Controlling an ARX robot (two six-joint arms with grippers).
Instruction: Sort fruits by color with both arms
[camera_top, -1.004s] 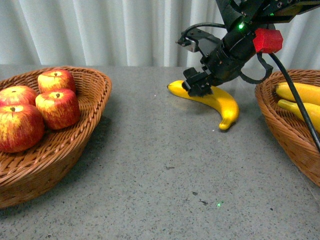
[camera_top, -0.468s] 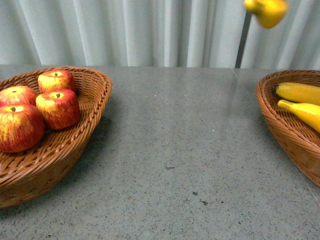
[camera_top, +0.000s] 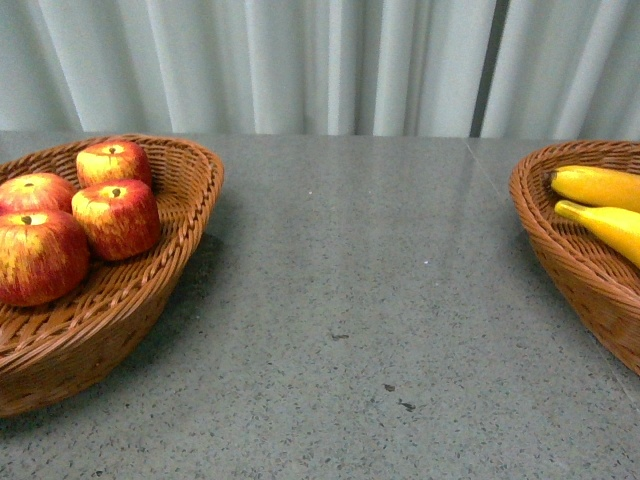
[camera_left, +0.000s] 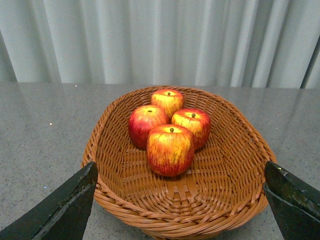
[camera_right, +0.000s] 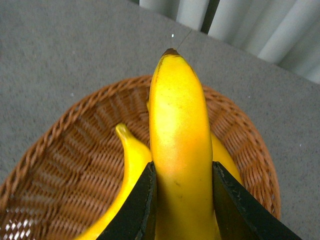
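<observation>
Several red apples (camera_top: 115, 215) streaked with yellow lie in the left wicker basket (camera_top: 190, 190). In the left wrist view the apples (camera_left: 170, 149) sit in that basket (camera_left: 225, 190), with my left gripper (camera_left: 180, 172) open just before its near rim and holding nothing. My right gripper (camera_right: 182, 175) is shut on a yellow banana (camera_right: 177, 125), whose dark tip points away from the wrist. It hangs over the right basket (camera_right: 65, 150), where two bananas (camera_right: 132, 157) lie. The front view shows those two bananas (camera_top: 600, 185) in the right basket (camera_top: 560, 250) but neither arm.
A grey speckled tabletop (camera_top: 370, 300) stretches between the two baskets. A pale pleated curtain (camera_top: 300, 60) hangs behind the table's far edge.
About two seconds ago my right gripper held the banana on the table in the front view. It rose with it to the frame's top and has now left that view.
</observation>
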